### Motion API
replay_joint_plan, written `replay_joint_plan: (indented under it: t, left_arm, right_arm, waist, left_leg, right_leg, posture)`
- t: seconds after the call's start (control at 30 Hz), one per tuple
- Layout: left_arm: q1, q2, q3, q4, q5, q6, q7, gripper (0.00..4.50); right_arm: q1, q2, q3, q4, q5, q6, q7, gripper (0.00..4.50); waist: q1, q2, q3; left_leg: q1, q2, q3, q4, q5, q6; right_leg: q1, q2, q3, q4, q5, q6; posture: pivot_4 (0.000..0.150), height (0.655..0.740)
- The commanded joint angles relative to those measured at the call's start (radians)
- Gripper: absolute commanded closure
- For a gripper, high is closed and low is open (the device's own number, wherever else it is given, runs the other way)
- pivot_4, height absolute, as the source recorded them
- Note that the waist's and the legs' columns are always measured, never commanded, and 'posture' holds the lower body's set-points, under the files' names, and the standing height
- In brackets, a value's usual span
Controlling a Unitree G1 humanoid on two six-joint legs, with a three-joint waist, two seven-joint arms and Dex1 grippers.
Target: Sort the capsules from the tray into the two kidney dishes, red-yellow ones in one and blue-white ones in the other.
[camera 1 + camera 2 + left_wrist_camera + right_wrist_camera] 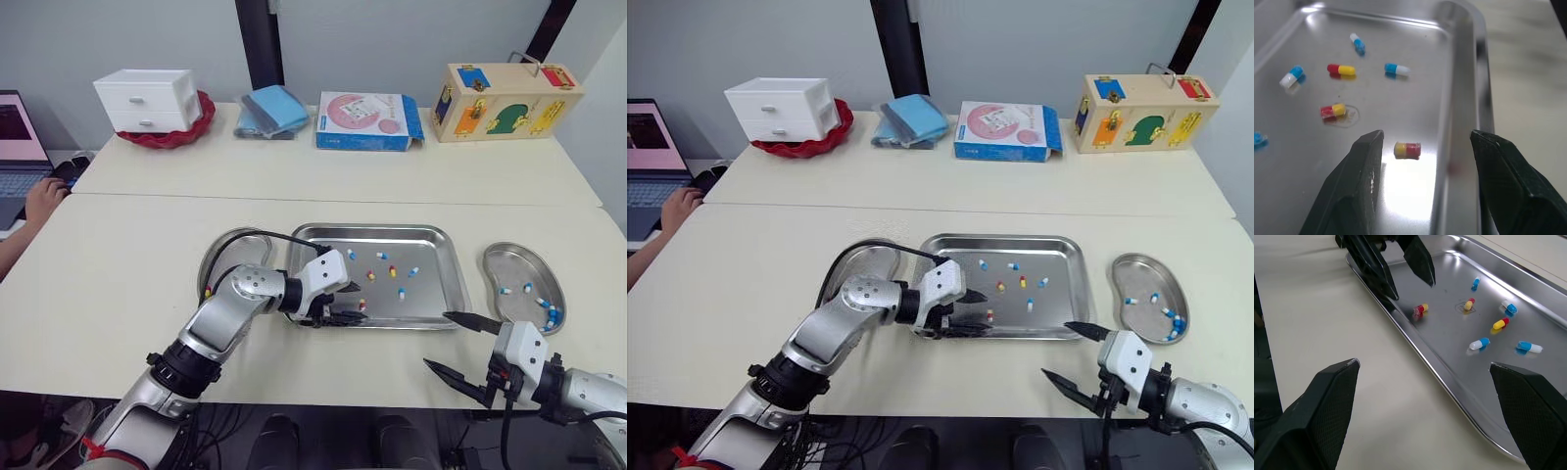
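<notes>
Though the tray (1449, 340) holds three red-yellow capsules (1500, 323), blue-white capsules (1479, 343) number four.

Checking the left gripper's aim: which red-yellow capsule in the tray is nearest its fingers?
The red-yellow capsule between the fingers of the part-open left gripper, beside the tray's near rim; the other two red-yellow capsules lie farther in.

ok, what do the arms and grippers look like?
Silver-grey shells, black joints on left arm and right arm. White housing, two black tapered fingers on left gripper and right gripper. Black cable loops over the left arm; another hangs by the right wrist.
</notes>
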Motion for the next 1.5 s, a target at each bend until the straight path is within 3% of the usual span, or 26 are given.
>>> replay_joint_plan:
  t: [0.03, 0.53, 0.77, 0.83, 1.23, 1.37, 1.5]
  left_arm:
    - [-0.023, -0.02, -0.011, 0.03, 0.043, -0.04, 0.016, 1.63]
    - [-0.049, -0.09, -0.024, 0.139, 0.123, -0.093, -0.001, 1.63]
    - [-0.056, -0.106, -0.032, 0.167, 0.143, -0.125, -0.01, 3.81]
    - [-0.056, -0.108, -0.03, 0.17, 0.147, -0.13, -0.012, 4.17]
    - [-0.057, -0.068, 0.056, 0.037, 0.094, -0.076, -0.026, 4.17]
    - [-0.002, 0.078, 0.216, -0.195, -0.011, 0.085, -0.044, 4.17]
    - [0.101, 0.169, 0.4, -0.281, -0.099, 0.211, 0.006, 4.17]
  right_arm:
    - [0.007, 0.001, -0.004, -0.038, 0.008, 0.002, -0.011, 0.0]
    - [0.008, 0.0, 0.0, -0.051, 0.013, 0.02, -0.026, 0.0]
    - [0.006, -0.001, 0.002, -0.057, 0.011, 0.033, -0.031, 0.0]
    - [0.005, -0.001, 0.002, -0.057, 0.011, 0.035, -0.032, 0.0]
    - [-0.009, 0.002, 0.012, -0.046, -0.001, 0.021, -0.032, 0.0]
    - [-0.053, -0.005, 0.05, -0.026, -0.03, -0.02, -0.006, 0.0]
    - [-0.11, 0.004, 0.109, -0.004, -0.04, -0.038, 0.012, 0.0]
  waist:
    - [0.0, 0.0, 0.0]
    - [0.0, 0.0, 0.0]
    - [0.0, 0.0, 0.0]
    - [0.0, 0.0, 0.0]
    - [0.0, 0.0, 0.0]
    - [-0.01, 0.0, 0.0]
    - [-0.01, 0.001, 0.0]
  left_leg:
    - [0.0, 0.0, 0.0, 0.0, 0.0, 0.0]
    - [0.0, 0.0, 0.0, 0.0, 0.0, 0.0]
    - [0.0, 0.0, 0.0, 0.0, 0.0, 0.0]
    - [0.0, 0.0, 0.0, 0.0, 0.0, 0.0]
    - [0.0, 0.0, 0.0, 0.0, 0.0, 0.0]
    - [0.0, 0.001, 0.0, -0.001, 0.0, 0.0]
    - [0.001, 0.001, 0.0, -0.001, 0.0, 0.0]
  right_leg:
    - [0.0, 0.0, 0.0, 0.0, 0.0, 0.0]
    - [0.0, 0.0, 0.0, 0.0, 0.0, 0.0]
    - [0.0, 0.0, 0.0, 0.0, 0.0, 0.0]
    - [0.0, 0.0, 0.0, 0.0, 0.0, 0.0]
    - [0.0, 0.0, 0.0, 0.0, 0.0, 0.0]
    - [-0.001, 0.0, 0.0, 0.0, 0.0, 0.0]
    - [0.0, 0.0, 0.0, 0.0, 0.0, 0.0]
  posture:
    - [0.15, 0.74]
    - [0.15, 0.74]
    - [0.15, 0.74]
    - [0.15, 0.74]
    - [0.15, 0.74]
    - [0.15, 0.74]
    - [0.15, 0.74]
